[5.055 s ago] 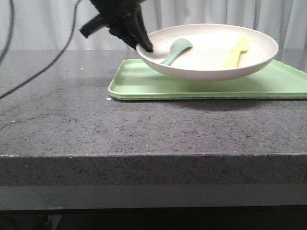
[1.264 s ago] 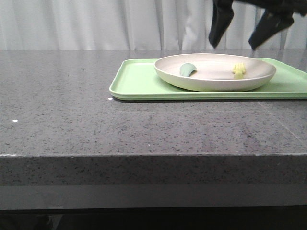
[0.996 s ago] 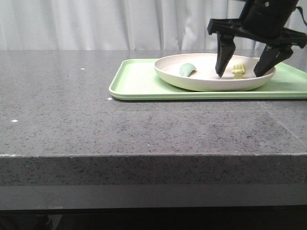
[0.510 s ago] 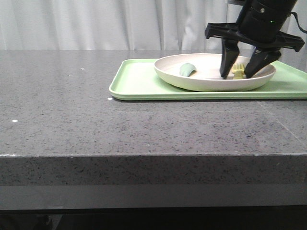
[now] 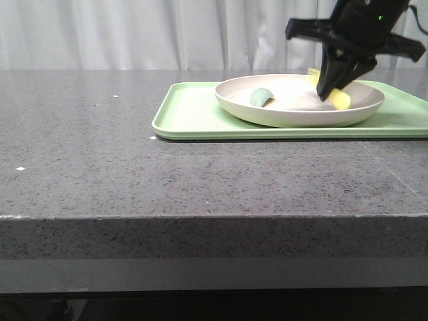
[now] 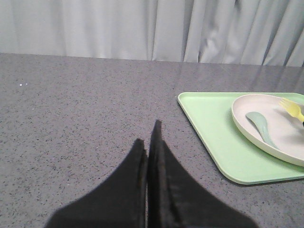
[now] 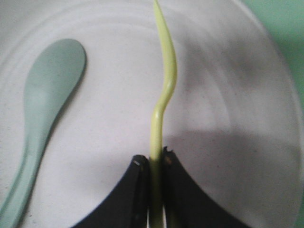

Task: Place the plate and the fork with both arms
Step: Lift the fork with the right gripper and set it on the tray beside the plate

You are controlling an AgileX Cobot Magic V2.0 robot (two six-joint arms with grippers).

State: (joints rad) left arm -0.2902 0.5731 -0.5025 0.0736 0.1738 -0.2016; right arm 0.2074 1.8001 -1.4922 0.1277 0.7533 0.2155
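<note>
The cream plate (image 5: 294,114) sits on the light-green tray (image 5: 194,117) at the table's back right. My right gripper (image 5: 332,93) is shut on the pale-yellow fork (image 5: 341,99) and holds it tilted just above the plate's right half. In the right wrist view the fork (image 7: 164,85) runs edge-on out from between the fingers (image 7: 137,190), over the plate (image 7: 228,95). A teal-green spoon (image 5: 261,97) lies in the plate's left half. My left gripper (image 6: 148,142) is shut and empty over bare table, well left of the tray (image 6: 213,128); it is out of the front view.
The grey stone table (image 5: 134,167) stretches left and forward of the tray, with its front edge near the camera. White curtains (image 5: 167,33) hang behind. The plate (image 6: 256,128), spoon (image 6: 261,128) and fork (image 6: 293,108) also show in the left wrist view.
My right gripper came down over the plate, closed on the fork and lifted it off the plate's floor. Earlier the left arm set the plate down on the tray and withdrew.
</note>
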